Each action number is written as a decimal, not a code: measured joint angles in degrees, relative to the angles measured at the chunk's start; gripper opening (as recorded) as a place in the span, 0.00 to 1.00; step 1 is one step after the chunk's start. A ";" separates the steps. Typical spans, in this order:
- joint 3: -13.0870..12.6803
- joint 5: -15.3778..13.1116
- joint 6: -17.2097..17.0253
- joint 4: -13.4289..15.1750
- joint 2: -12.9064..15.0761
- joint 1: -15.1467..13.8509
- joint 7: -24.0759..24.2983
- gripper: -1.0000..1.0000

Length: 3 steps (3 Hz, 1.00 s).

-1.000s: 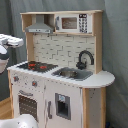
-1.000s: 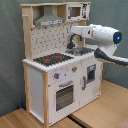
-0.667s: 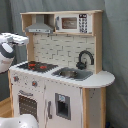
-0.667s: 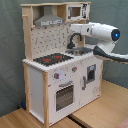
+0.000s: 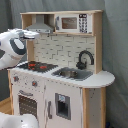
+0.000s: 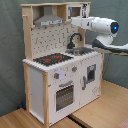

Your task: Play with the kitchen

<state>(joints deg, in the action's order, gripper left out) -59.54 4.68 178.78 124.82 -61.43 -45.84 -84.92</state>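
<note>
The kitchen is a tall white and light-wood toy with a grey hood, a black faucet, a sink and a red-ringed hob. Its oven door has a window, with knobs above it. My gripper hovers at hood height, above the counter and in front of the tiled back wall. It touches nothing that I can see.
A microwave shelf tops the kitchen beside the hood. The white arm reaches in from the second exterior view's right, over a wooden tabletop. A grey curtain hangs behind. Another white robot part fills the first exterior view's lower left.
The arm has risen slightly and reached further in over the counter. The kitchen has not moved.
</note>
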 joint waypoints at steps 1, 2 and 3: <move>0.28 0.00 2.94 0.00 3.33 -0.99 -4.03 1.00; 1.32 0.00 5.15 0.00 6.45 -1.97 -8.06 1.00; 2.01 -0.06 5.52 0.00 9.99 -4.20 -12.13 1.00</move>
<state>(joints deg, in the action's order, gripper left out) -57.53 4.62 184.30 124.82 -51.43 -50.05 -97.06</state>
